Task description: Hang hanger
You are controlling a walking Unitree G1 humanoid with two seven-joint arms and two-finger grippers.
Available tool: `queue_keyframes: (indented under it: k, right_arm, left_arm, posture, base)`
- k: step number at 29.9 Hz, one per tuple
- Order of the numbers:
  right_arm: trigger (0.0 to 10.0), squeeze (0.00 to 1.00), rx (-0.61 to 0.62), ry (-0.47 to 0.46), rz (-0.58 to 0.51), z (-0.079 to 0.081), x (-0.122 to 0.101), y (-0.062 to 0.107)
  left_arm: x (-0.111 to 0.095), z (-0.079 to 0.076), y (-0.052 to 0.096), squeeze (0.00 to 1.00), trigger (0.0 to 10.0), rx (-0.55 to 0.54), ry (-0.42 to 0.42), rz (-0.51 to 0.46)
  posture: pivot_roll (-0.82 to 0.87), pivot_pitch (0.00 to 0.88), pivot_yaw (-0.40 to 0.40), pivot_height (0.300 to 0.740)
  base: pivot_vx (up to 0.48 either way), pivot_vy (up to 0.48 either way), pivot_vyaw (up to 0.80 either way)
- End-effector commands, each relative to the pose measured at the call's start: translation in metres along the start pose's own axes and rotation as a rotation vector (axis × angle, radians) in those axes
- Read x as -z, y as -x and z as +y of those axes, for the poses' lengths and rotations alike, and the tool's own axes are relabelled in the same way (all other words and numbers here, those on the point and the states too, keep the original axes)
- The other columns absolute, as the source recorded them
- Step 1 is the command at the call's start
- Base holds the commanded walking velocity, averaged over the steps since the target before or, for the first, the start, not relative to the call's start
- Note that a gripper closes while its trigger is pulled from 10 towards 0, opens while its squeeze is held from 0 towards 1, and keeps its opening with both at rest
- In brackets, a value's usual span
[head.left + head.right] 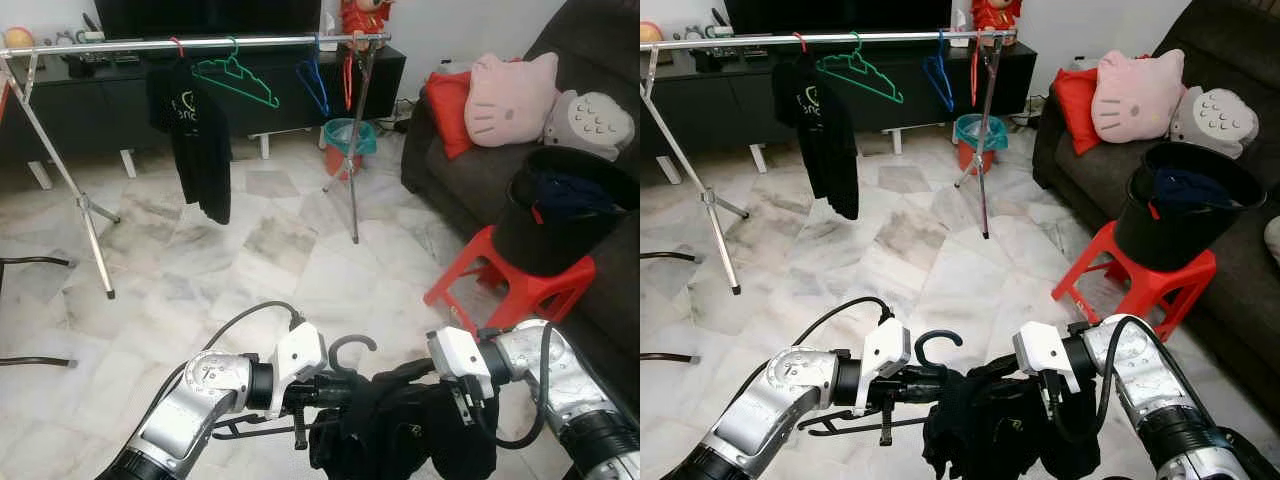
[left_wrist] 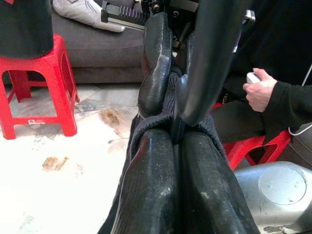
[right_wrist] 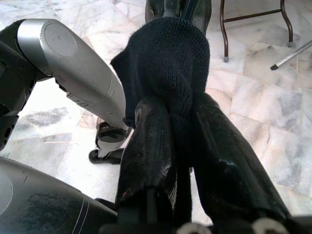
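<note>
Black hanger [image 1: 352,352] with garment [image 1: 400,430], between both claws

On the clothes rail [image 1: 120,44] hang 4 hangers: 1 red [image 1: 177,46] carrying 1 black shirt [image 1: 195,135], 1 green [image 1: 237,78], 1 blue [image 1: 313,82] and 1 more red [image 1: 347,80]. 1 dark hanger [image 1: 350,350] with 1 black garment [image 1: 400,430] sits between 2 grippers (left [image 1: 315,395], right [image 1: 440,400]). 2 red stools [image 1: 505,285] [image 2: 36,83], 1 black bucket [image 1: 560,215], 3 cushions [image 1: 510,100], 1 person's hand [image 2: 258,90]
</note>
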State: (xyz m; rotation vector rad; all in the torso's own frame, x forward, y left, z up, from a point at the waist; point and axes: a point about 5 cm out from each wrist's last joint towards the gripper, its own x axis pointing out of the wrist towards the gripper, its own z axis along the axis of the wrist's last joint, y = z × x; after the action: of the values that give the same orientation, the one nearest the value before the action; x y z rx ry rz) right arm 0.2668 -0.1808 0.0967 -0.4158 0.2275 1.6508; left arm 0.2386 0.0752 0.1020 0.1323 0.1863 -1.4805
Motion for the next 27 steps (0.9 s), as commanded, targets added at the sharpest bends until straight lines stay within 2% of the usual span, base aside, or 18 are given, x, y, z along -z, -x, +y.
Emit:
queue_keyframes:
  k: [1, 6, 19, 20, 21, 22, 27]
  right_arm:
    - [0.0, 0.00, -0.020, -0.004, 0.032, 0.0000, 0.0015, 0.0017]
    - [0.0, 0.00, -0.035, -0.004, 0.061, 0.0022, 0.0048, 0.0006]
    - [0.0, 0.00, -0.002, 0.002, 0.051, -0.0018, 0.0031, -0.0012]
    - [0.0, 0.00, 0.000, 0.002, 0.049, -0.0020, 0.0030, -0.0013]
    - [0.0, 0.00, 0.002, 0.003, 0.049, -0.0021, 0.0031, -0.0014]
    - [0.0, 0.00, 0.002, 0.003, 0.050, -0.0020, 0.0032, -0.0015]
    - [0.0, 0.00, 0.005, 0.005, 0.051, -0.0023, 0.0034, -0.0017]
  left_arm:
    - [-0.0113, -0.0004, -0.0027, 0.00, 10.0, 0.017, -0.038, -0.040]
    - [-0.0119, 0.0002, -0.0031, 0.00, 10.0, 0.015, -0.040, -0.043]
    - [-0.0121, 0.0019, -0.0028, 0.00, 10.0, 0.004, -0.042, -0.043]
    - [-0.0121, 0.0024, -0.0026, 0.28, 10.0, 0.000, -0.042, -0.043]
    - [-0.0122, 0.0030, -0.0023, 0.92, 9.8, -0.004, -0.041, -0.044]
    - [-0.0122, 0.0033, -0.0021, 1.00, 9.8, -0.005, -0.038, -0.045]
    - [-0.0128, 0.0040, 0.0010, 1.00, 9.8, -0.002, -0.037, -0.042]
  posture:
    - [-0.02, 0.000, -0.083, 0.740]
    - [-0.02, 0.000, -0.082, 0.740]
    - [-0.02, 0.000, -0.079, 0.740]
    - [-0.02, 0.000, -0.079, 0.740]
    - [-0.02, 0.000, -0.079, 0.740]
    - [-0.02, 0.000, -0.078, 0.740]
    - [-0.02, 0.000, -0.077, 0.740]
  base:
    - [0.000, 0.000, 0.00]
    - [0.000, 0.000, 0.00]
    - [0.000, 0.000, 0.00]
    - [0.000, 0.000, 0.00]
    - [0.000, 0.000, 0.00]
    - [0.000, 0.000, 0.00]
    - [0.000, 0.000, 0.00]
